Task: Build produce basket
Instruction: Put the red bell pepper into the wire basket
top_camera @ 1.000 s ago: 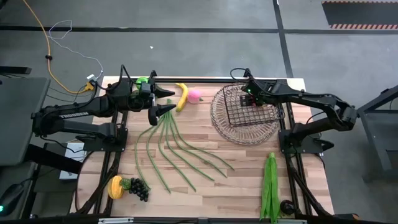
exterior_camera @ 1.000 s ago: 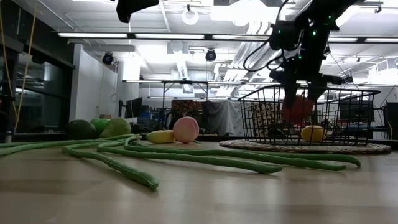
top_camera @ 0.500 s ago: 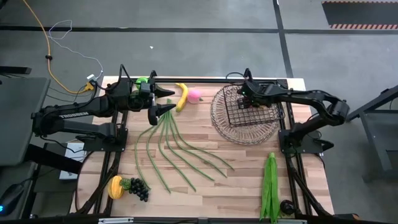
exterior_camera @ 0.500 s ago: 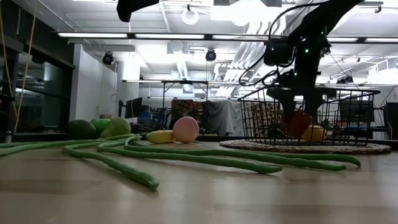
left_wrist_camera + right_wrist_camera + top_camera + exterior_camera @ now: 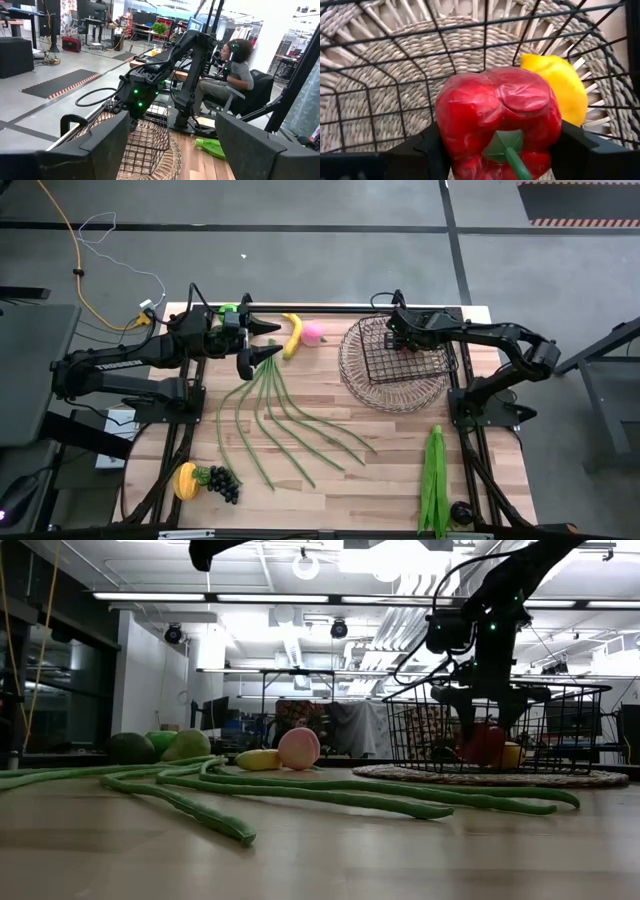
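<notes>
The basket [image 5: 432, 364] is a black wire one standing on a round woven mat [image 5: 368, 386]. My right gripper [image 5: 398, 340] reaches down inside it, shut on the red pepper [image 5: 495, 110], with a lemon [image 5: 560, 85] lying beside the pepper on the basket floor. My left gripper [image 5: 264, 341] hovers open above the gathered end of the long green beans [image 5: 285, 420]. Banana [image 5: 292, 333] and pink peach [image 5: 314, 332] lie near the far edge. Grapes [image 5: 222, 481] lie at the near left, leafy greens [image 5: 434, 480] at the near right. My right gripper holds the red pepper by its two opposite sides [image 5: 447, 135], pinched between the two fingers [image 5: 415, 150]. It comes from above, pointing down, at the stem end [image 5: 507, 150]. The pepper [image 5: 484, 743] sits low in the basket; whether it rests on the floor I cannot tell.
Green apple, avocado and pear [image 5: 165, 746] sit at the far left corner, behind my left arm. The beans fan out across the table's middle toward the near edge. An orange-yellow fruit [image 5: 186, 480] lies beside the grapes. A person sits beyond the table in the left wrist view [image 5: 235, 75].
My right gripper has come down inside the basket with the red pepper, from about the height of the rim to just above the basket floor beside the lemon.
</notes>
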Tool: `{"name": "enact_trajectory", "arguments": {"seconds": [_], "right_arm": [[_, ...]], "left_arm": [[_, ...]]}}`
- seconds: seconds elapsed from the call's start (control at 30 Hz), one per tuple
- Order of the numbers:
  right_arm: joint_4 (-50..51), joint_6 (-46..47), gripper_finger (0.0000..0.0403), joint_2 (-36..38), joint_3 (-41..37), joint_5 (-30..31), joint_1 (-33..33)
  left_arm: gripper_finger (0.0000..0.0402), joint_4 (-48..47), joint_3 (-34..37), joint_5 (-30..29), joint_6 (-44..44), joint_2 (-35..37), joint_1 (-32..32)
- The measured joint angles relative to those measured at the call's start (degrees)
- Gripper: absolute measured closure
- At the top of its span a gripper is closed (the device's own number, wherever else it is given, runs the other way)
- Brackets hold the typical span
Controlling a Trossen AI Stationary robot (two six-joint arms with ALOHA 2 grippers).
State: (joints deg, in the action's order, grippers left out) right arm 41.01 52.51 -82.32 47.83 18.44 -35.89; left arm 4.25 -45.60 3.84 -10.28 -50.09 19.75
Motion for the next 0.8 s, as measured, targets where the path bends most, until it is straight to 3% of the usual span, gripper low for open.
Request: {"name": "enact_trajectory", "arguments": {"seconds": [0.33, 0.67, 0.8], "right_arm": [[-2.2, -4.5, 0.0150, 0.0, 0.0, -1.6, -0.1], [-2.6, -7.2, 0.0035, 0.0, 0.0, -2.4, -0.1], [-2.4, -7.9, 0.0010, 0.3, 0.0, -2.5, -0.1]], "left_arm": [[0.0119, 0.0, 0.0, 0.0, 0.0, 0.0, 0.0], [0.0119, -0.1, 0.0, 0.0, 0.0, 0.0, 0.0], [0.0119, -0.1, 0.0, 0.0, 0.0, 0.0, 0.0]]}}
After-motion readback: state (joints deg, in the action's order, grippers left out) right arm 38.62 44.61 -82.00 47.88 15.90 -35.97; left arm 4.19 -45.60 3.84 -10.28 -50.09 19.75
